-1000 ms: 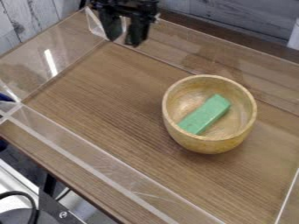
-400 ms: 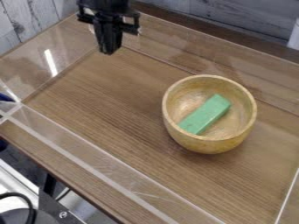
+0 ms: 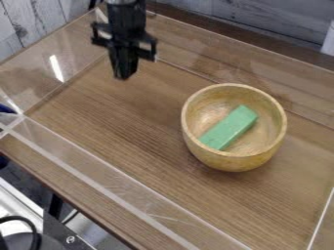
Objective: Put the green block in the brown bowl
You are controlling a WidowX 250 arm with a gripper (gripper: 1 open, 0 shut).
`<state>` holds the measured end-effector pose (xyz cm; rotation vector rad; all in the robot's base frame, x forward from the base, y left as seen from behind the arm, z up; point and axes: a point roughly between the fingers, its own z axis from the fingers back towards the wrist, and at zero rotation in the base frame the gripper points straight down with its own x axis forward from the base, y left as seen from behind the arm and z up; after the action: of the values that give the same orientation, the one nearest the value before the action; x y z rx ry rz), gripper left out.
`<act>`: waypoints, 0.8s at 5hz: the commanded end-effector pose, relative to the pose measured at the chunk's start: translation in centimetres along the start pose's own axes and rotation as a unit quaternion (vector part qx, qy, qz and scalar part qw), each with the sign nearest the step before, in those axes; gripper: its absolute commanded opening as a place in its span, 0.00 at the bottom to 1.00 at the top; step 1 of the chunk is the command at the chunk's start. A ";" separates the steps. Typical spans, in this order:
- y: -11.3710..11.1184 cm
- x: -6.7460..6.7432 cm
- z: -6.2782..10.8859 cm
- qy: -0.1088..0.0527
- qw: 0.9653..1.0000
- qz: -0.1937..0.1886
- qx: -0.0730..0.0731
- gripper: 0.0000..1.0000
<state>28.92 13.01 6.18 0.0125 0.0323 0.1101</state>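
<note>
The green block (image 3: pixel 229 128) lies slanted inside the brown bowl (image 3: pixel 271 147), which stands right of the table's middle. My black gripper (image 3: pixel 123 70) hangs pointing down over the back left of the wooden surface, well left of the bowl and apart from it. Its fingers are pressed together, shut, with nothing between them.
Clear acrylic walls (image 3: pixel 78 146) fence the wooden tabletop (image 3: pixel 117 127) on the left, front and back. Pale wooden planks (image 3: pixel 33 24) show behind the back left wall. A dark cable lies below the table's front left corner.
The gripper closed its fingers and came down toward the table, shifting slightly left and nearer the camera. The block and bowl stayed still.
</note>
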 end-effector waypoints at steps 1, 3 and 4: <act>0.1 0.9 -0.6 -0.013 1.000 -0.008 0.016 0.00; 0.4 1.4 -2.8 0.001 1.000 -0.008 0.017 0.00; 0.4 1.7 -3.0 0.002 1.000 -0.006 0.017 0.00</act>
<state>29.59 13.30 2.12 0.0271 0.0773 0.1046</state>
